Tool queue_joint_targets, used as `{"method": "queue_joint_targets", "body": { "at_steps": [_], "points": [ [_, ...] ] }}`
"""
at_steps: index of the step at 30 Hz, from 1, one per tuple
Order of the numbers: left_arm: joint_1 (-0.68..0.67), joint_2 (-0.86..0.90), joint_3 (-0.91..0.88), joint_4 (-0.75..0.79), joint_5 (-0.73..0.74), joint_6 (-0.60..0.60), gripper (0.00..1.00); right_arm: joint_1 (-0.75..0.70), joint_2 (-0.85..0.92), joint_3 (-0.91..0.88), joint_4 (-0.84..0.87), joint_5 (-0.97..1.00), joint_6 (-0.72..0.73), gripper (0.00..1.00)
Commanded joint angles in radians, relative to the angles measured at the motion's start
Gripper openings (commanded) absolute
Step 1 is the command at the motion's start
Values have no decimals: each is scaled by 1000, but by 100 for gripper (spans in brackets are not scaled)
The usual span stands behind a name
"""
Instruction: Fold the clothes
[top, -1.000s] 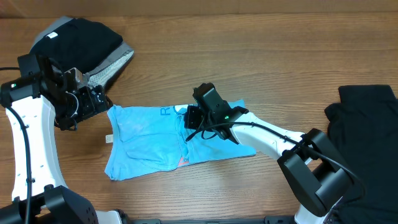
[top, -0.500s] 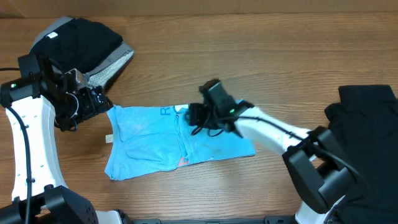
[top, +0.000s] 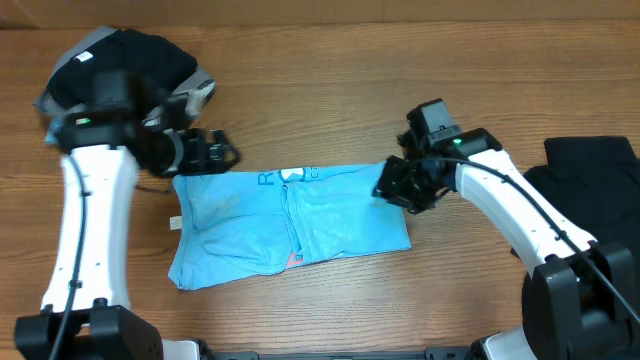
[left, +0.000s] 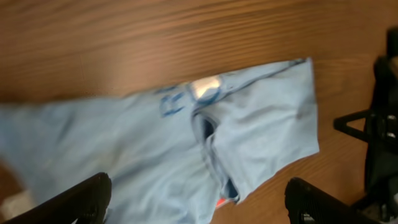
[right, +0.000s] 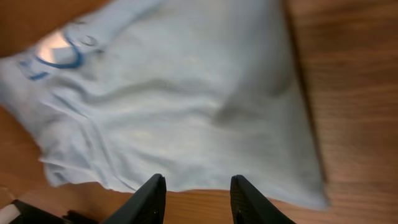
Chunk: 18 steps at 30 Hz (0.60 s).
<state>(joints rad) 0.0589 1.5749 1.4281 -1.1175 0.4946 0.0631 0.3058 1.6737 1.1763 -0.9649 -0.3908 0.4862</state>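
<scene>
**While spread flat on the table (top: 400, 80): sky-blue T-shirt (top: 240, 225) between two open-fingered grippers**

Logged T-shirt lying flat on bare wood, long side running left to right, with a raised ridge of fabric down its middle. Noted white logo (top: 293, 175) and blue lettering at its far edge beside that ridge. Noted a speck of orange-red at its near edge and a small white tag (top: 175, 222) just off its left side.

Found left gripper (top: 222, 153) hanging by the shirt's far left corner. Could not tell from overhead whether touching cloth. Through left wrist camera, read fingers (left: 87, 199) as spread wide, holding nothing, with the shirt's middle ridge and right half showing past them.

Found right gripper (top: 390, 188) at the shirt's far right corner, at or just over the hem. Again could not tell from overhead whether in contact. Through right wrist camera, read fingers (right: 149, 202) as parted by a moderate gap, gripping nothing, with pale blue fabric beyond them and bare wood along the shirt's right edge.

Also marked dark pile (top: 130, 60) with a grey piece, well beyond the shirt's far left corner. Marked black garment (top: 590, 190) well off the shirt's right side.
</scene>
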Motion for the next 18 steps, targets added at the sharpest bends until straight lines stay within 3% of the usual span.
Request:
{"method": "queue_joint_targets", "body": {
  "at_steps": [1, 7, 12, 16, 18],
  "points": [
    [-129, 54, -14, 59, 0, 31, 91, -9, -5, -51, -22, 50, -24, 40],
    [-256, 228, -14, 135, -74, -26, 86, -16, -2, -177, 22, 68, -23, 40],
    [-278, 347, -14, 195, -76, -26, 73, -38, -2, -219, 68, 68, -24, 33],
    [-282, 402, -14, 214, -76, -38, 58, -47, -2, -219, 74, 68, -43, 32],
    [-287, 424, -14, 206, -73, -38, 57, -47, -2, -220, 72, 68, -46, 32]
  ]
}}
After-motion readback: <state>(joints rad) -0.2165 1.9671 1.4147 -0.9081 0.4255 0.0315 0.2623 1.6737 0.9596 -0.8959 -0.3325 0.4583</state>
